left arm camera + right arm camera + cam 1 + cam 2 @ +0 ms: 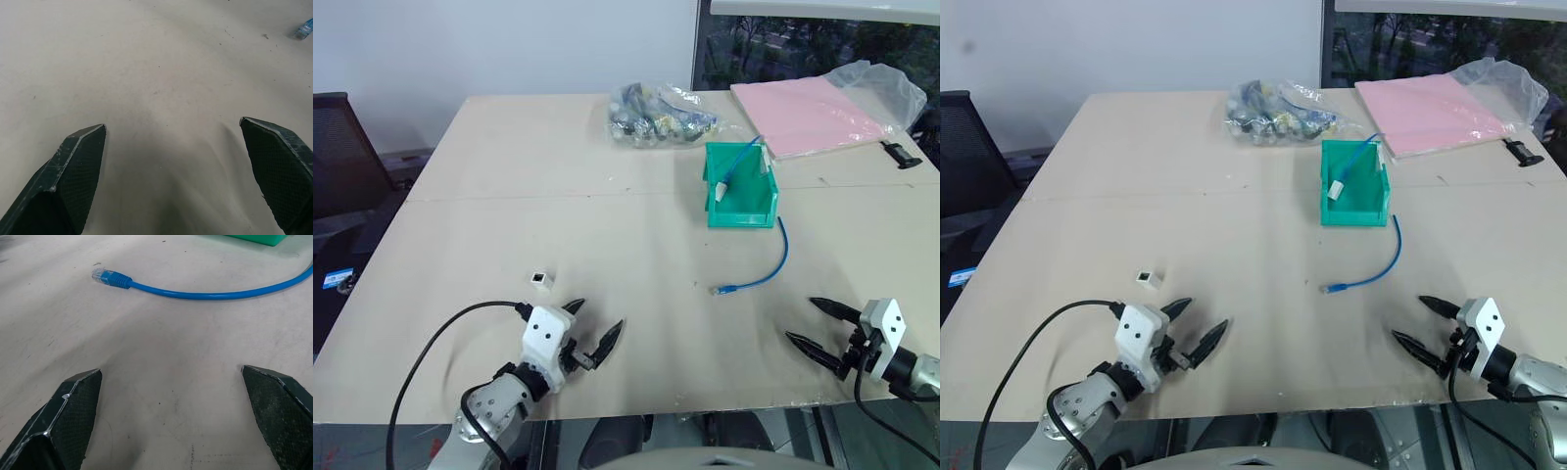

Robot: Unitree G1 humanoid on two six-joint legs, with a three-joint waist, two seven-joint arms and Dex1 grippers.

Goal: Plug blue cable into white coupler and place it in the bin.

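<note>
A blue cable lies curved on the table in front of the teal bin, its clear plug pointing toward the table's middle. The small white coupler sits alone on the table, just beyond my left gripper. That gripper is open and empty, low over the near edge. My right gripper is also open and empty, at the near right, a short way in front of the cable. Inside the bin rests a second blue cable with a white piece on its end.
A clear bag of parts lies behind the bin. A pink sheet and a crumpled clear bag occupy the far right corner, with a small black object beside them. A dark chair stands off the table's left side.
</note>
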